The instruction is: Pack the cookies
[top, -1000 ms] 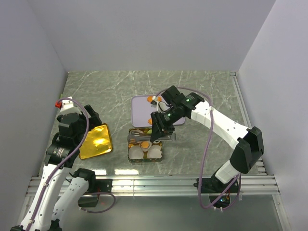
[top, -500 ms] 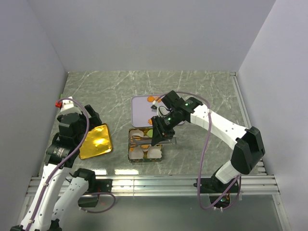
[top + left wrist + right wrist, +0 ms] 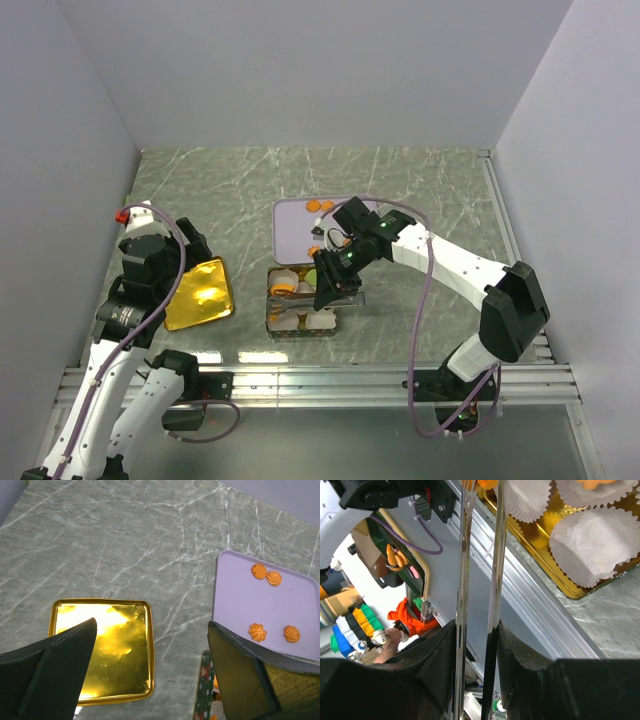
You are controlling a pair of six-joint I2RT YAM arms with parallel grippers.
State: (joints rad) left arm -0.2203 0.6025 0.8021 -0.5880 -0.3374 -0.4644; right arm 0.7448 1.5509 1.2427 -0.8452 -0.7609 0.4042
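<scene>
Sinking slightly, the right gripper (image 3: 335, 287) now hangs over the tin (image 3: 270, 322) at centre frame, so I judge a drop is near. Its jaws are half closed, clamped on tongs (image 3: 496, 555) that pinch an orange cookie (image 3: 487, 484) above the paper cups (image 3: 592, 545). Four cookies (image 3: 257, 632) wait on the tray. The left gripper (image 3: 150, 650) gapes empty over the gold lid (image 3: 100, 645).

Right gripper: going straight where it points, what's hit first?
Tongs in the right gripper lead; their tips, holding a cookie, would likely meet a paper cup in the tin. Depth unclear.
</scene>
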